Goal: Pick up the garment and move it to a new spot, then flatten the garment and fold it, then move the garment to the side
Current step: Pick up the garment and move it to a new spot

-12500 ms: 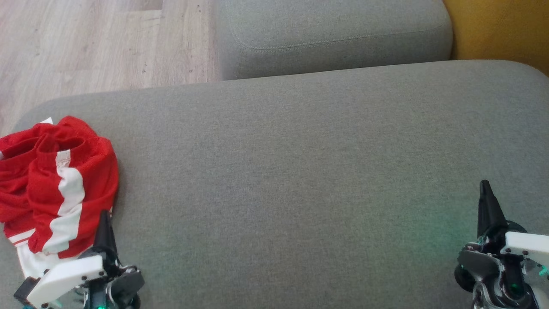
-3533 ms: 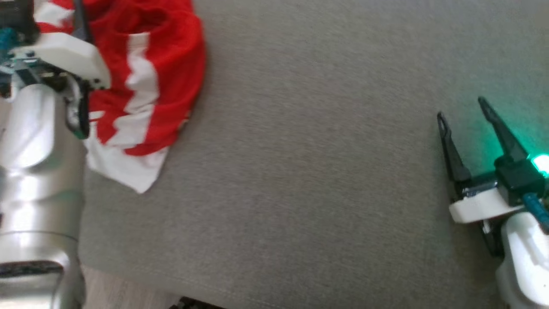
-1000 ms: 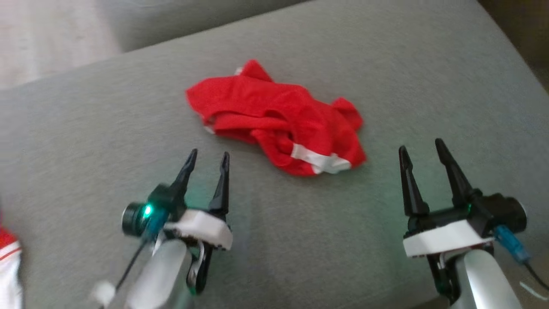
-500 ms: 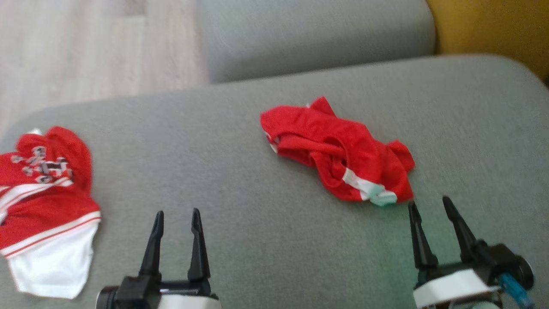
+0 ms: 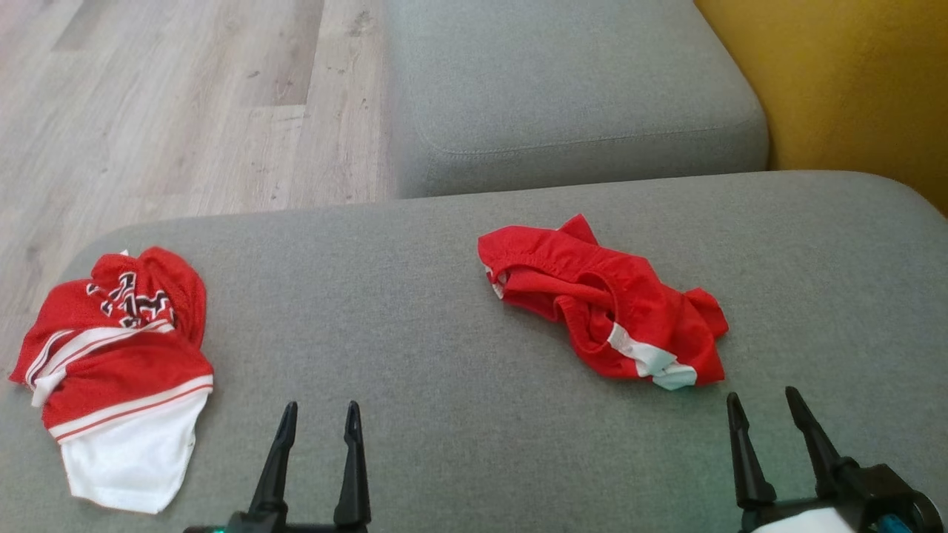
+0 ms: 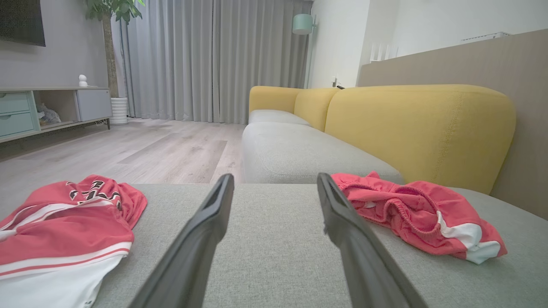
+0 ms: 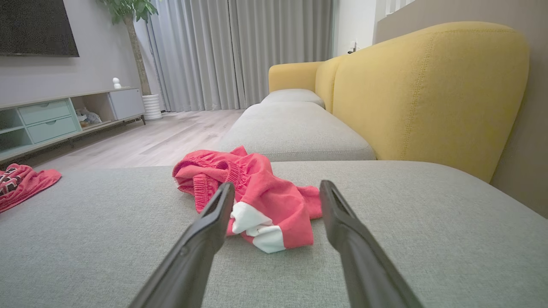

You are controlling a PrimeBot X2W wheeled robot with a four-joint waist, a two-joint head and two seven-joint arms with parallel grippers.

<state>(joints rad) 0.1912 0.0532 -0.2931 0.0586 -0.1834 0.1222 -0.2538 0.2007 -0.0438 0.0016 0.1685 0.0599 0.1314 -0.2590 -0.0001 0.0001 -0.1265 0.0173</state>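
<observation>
Finds the red garment (image 5: 603,318) crumpled near the middle of the grey cushion (image 5: 474,451), with long axis from 10 to 4 o'clock in the head view. From the right gripper (image 5: 763,394), at 11 o'clock and near. From the left gripper (image 5: 321,406), at 2 o'clock and well apart (so the right arm is better placed to reach first). Shows both pairs of fingers spread wide, holding nothing. Compared with half a second before: same heap, seemingly unmoved. Whole view shifted by the camera, with both grippers lower in frame.

Crumpled red garment (image 5: 603,311) lies at three o'clock on grey cushion (image 5: 415,333), red-and-white jersey (image 5: 118,370) at eight; left gripper (image 5: 321,409) and right gripper (image 5: 762,395) open
</observation>
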